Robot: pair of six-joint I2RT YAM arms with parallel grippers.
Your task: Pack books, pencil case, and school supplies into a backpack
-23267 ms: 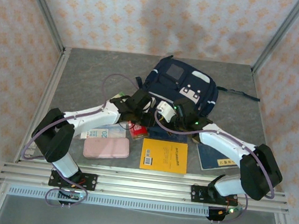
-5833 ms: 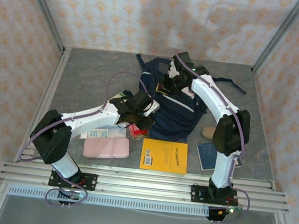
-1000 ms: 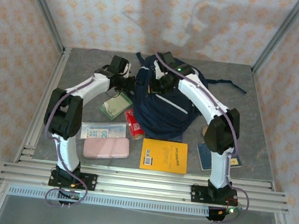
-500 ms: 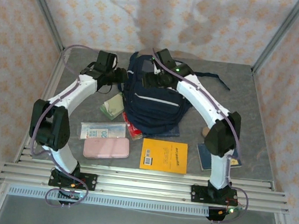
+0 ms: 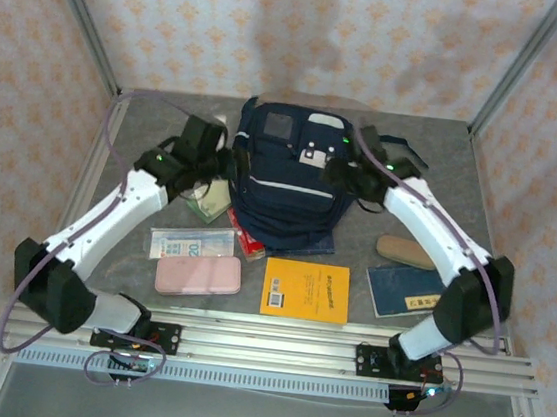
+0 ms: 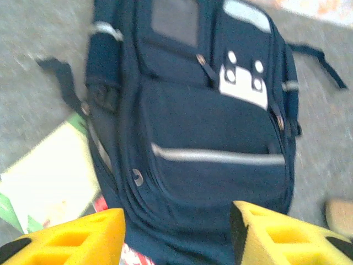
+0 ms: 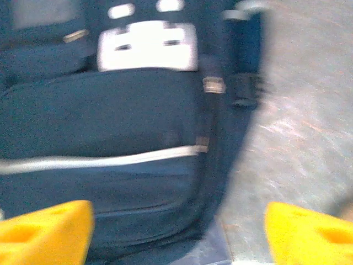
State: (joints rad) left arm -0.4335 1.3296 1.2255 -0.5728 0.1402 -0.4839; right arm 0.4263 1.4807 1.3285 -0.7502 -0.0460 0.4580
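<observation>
The backpack [image 5: 286, 184] lies front-up at the far centre of the tabletop [image 5: 466, 149], apparently zipped. The left end effector [image 6: 175, 234] and right end effector [image 7: 176, 229] flank it, both open and empty. Pin one side, then draw the main zip fully before loading books [image 5: 305, 290].

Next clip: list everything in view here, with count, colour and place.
backpack: 1, navy with white patches, centre-back of table
orange-yellow book: 1, near edge, centre
navy book: 1, near right
pencil case: 1, pale pink, near left
pale blue packet: 1, just behind pencil case
green-edged packet: 1, left of backpack
red packet: 1, backpack's near-left corner
tan piece: 1, right of backpack
left gripper: open, yellow fingers, backpack's left side
right gripper: open, backpack's right side
</observation>
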